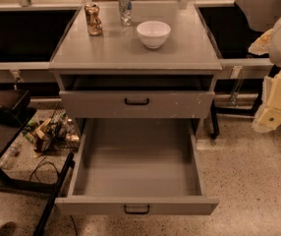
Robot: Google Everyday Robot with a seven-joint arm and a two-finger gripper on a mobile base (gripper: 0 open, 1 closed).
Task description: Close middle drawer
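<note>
The middle drawer (136,161) is pulled far out toward me. It is a long, plain grey tray with nothing in it. Its low front panel (180,205) carries a small black handle (136,209) at its centre. Above it, a taller-fronted grey drawer (180,104) with white chip marks stands slightly open. My gripper (273,109) shows as cream-coloured parts at the right edge, level with that upper drawer. It is well to the right of the cabinet and touches nothing.
On the cabinet top (111,48) stand a white bowl (153,33), a crushed gold can (93,19) and a silver can (125,6). A wire basket of clutter (52,132), a black stand (3,132) and cables (42,168) lie at the left. A black leg (214,122) stands at the right.
</note>
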